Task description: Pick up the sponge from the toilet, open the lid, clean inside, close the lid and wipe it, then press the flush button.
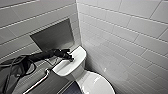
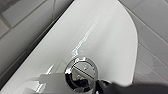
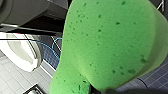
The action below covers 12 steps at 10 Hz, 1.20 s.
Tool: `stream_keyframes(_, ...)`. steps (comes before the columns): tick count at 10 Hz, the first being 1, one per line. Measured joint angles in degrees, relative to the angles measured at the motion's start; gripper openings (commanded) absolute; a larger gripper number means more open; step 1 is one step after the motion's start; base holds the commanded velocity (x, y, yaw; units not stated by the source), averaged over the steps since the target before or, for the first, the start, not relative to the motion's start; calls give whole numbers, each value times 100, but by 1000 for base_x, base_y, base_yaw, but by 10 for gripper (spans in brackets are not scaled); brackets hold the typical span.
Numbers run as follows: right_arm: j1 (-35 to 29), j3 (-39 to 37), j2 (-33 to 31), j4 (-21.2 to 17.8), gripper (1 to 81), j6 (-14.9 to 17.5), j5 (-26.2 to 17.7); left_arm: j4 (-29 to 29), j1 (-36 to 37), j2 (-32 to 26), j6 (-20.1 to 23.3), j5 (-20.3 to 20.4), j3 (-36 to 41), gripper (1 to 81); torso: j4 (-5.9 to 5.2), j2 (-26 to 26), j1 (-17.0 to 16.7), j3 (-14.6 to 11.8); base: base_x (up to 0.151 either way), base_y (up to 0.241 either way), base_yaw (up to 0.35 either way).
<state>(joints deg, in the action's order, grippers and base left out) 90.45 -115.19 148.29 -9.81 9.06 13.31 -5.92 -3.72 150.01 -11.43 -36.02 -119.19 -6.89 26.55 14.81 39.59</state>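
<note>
The left claw (image 1: 70, 59) partly covers the flush button (image 2: 82, 70); the sponge (image 3: 107, 45) is cropped.

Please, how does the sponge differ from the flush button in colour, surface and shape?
Colour: the sponge is bright green; the flush button is silvery grey. Surface: the sponge is matte and pitted; the button is glossy. Shape: the sponge has an irregular rounded outline; the button is a neat circle set in the white tank top. Both have curved edges.
</note>
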Motion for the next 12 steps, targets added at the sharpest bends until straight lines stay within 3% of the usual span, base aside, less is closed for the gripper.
stream_keyframes(3, -16, 9, 1, 0, 10, 0, 0, -306, 315, -555, -52, -38, 931, 10, 0, 0, 0, 0, 0, 0, 0)
stream_keyframes(8, -51, 78, -18, 0, 10, 0, 2, -325, 564, -1753, 50, 94, 2765, 10, 0, 0, 0, 0, 0, 0, 0)
stream_keyframes(12, -134, 135, -74, 1, 10, 0, 2, -269, -232, -2851, 77, 105, 4301, 10, 0, 0, 0, 0, 0, 0, 0)
